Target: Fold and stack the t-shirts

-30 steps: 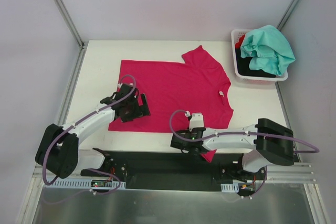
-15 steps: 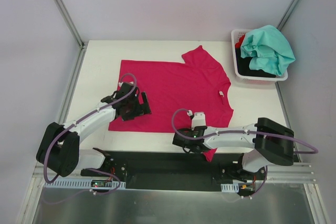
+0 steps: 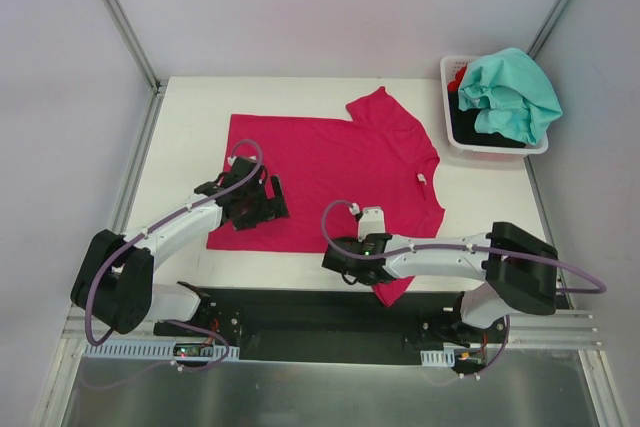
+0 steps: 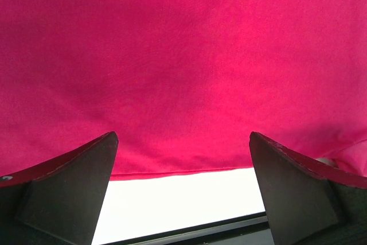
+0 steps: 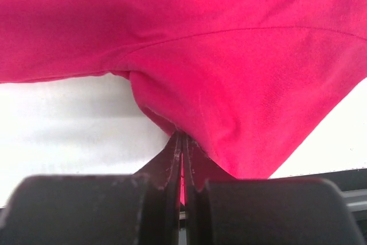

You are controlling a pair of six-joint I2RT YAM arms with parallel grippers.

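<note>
- The job has barely begun. The pink t-shirt [image 3: 330, 167] lies spread flat across the middle of the table [image 3: 190, 117], with no fold in it and no stack anywhere.
- The teal t-shirt [image 3: 510, 92] is heaped in the basket [image 3: 500, 150] at the table's far right corner, on top of a black one [image 3: 475, 129] and a red one [image 3: 458, 77]. All three are yet to be done.
- The right gripper [image 5: 182, 142] is clenched on the pink shirt's near sleeve [image 5: 229, 96] at the table's near edge. The cloth bunches into the closed jaws, and the sleeve tip hangs over that edge.
- The left gripper [image 4: 180, 142] is released, jaws wide, over the shirt's near left part. The shirt's near edge runs between its fingers, and it holds nothing.
- The first fold, starting from that sleeve, looks to be the step in hand.
</note>
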